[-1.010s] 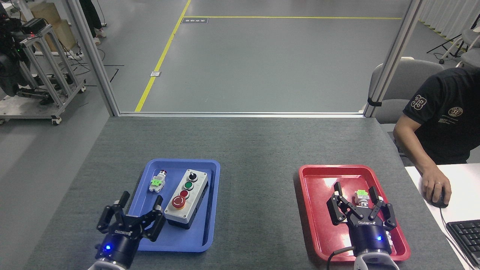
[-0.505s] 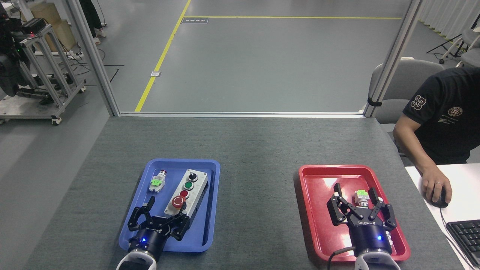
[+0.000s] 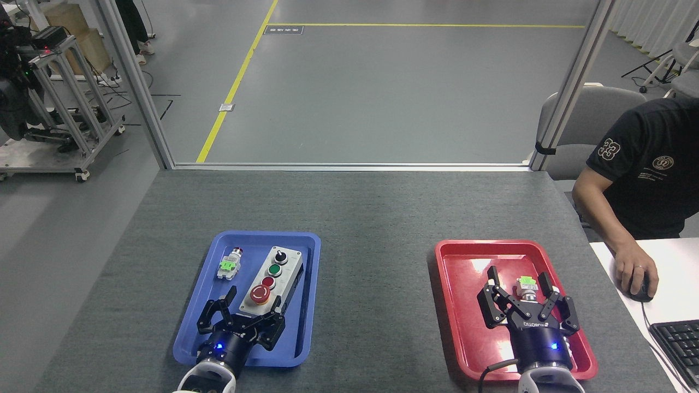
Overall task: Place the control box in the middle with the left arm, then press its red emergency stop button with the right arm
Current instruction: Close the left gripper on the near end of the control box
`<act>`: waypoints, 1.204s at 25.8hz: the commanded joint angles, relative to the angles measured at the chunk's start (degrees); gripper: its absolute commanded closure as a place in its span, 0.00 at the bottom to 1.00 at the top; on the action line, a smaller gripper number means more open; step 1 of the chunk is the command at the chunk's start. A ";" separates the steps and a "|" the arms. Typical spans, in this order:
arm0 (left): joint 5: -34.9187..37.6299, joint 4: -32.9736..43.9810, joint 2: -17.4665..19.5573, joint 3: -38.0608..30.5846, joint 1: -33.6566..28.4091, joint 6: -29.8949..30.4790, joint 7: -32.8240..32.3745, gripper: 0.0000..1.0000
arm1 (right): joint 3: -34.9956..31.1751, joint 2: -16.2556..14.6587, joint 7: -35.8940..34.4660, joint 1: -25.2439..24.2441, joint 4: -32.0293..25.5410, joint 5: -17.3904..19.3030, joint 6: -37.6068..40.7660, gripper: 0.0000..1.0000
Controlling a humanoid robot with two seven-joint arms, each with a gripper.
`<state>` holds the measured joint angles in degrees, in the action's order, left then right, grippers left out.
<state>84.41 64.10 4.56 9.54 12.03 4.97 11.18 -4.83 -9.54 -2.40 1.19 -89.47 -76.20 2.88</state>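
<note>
Lying lengthwise in the blue plastic tray (image 3: 306, 256), the elongated grey-topped control box (image 3: 279, 273) with its row of buttons is awaiting pickup as the black left gripper (image 3: 244, 316), fingers spread, is lining up at its near end. The lettered right gripper (image 3: 525, 296) is hovering spread over the red tray (image 3: 458, 256), leaving the bare grey tabletop (image 3: 377, 262) between them free.

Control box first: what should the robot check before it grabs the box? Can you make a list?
1. Control box lies flat in the blue tray: ok.
2. Left gripper open at the box's near end: ok.
3. Fingers actually around the box: cannot tell.
4. Small switch apart from the box, out of the way: ok.
5. Bare tabletop between the trays free for the box: ok.
6. Right gripper waiting open over the red tray, away from the middle: ok.
</note>
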 commanded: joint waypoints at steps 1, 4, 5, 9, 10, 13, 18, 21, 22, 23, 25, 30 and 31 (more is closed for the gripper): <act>-0.04 -2.13 0.01 1.09 1.25 0.12 -0.02 0.01 | 0.00 0.04 -0.06 0.04 0.00 0.00 -0.07 0.00; -0.04 -3.45 0.01 1.18 1.86 0.39 0.07 0.01 | -0.09 0.13 0.02 0.04 0.00 0.00 -0.16 0.00; -0.04 -3.89 0.01 1.18 2.21 0.47 0.07 0.01 | -0.09 0.22 0.02 0.04 0.00 0.00 -0.16 0.00; -0.22 -6.79 0.01 1.18 3.79 0.83 0.15 0.01 | -0.09 0.48 -0.06 0.04 0.00 0.09 0.11 0.00; -0.57 -7.67 0.10 1.09 4.15 0.83 0.15 0.01 | -0.09 0.48 -0.06 0.04 0.00 0.09 0.11 0.00; -0.83 -9.87 0.10 1.09 5.55 0.92 0.15 0.01 | -0.09 0.48 0.11 0.04 0.00 0.09 0.02 0.00; -0.92 -13.12 0.10 1.09 7.13 0.92 0.68 0.01 | -0.44 0.66 0.11 0.13 0.00 0.09 0.28 0.00; -1.09 -14.79 -0.25 1.09 7.22 0.74 0.59 0.01 | -0.44 0.66 -0.06 0.13 0.00 0.09 0.28 0.00; -1.09 -15.58 -1.04 1.09 7.22 0.48 0.68 0.01 | -0.62 0.66 -0.06 0.39 0.00 0.09 0.19 0.00; -1.01 -16.20 -1.66 1.09 7.22 0.39 0.68 0.01 | -0.88 0.66 -0.06 0.48 0.00 0.09 0.28 0.00; -1.01 -16.81 -2.01 1.01 7.40 -0.05 0.68 0.02 | -0.97 0.66 -0.06 0.48 0.00 0.09 0.28 0.00; -1.01 -16.90 -2.54 1.09 10.03 -0.14 0.50 0.28 | -0.97 0.66 -0.15 0.48 0.00 0.09 0.37 0.00; -1.01 -16.90 -2.63 1.09 10.39 -0.14 0.50 0.34 | -0.97 0.57 -0.06 0.48 0.00 0.09 0.28 0.00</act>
<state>83.40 47.36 2.30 10.64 21.12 4.96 11.64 -5.75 -8.92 -2.25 1.65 -89.47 -76.11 3.17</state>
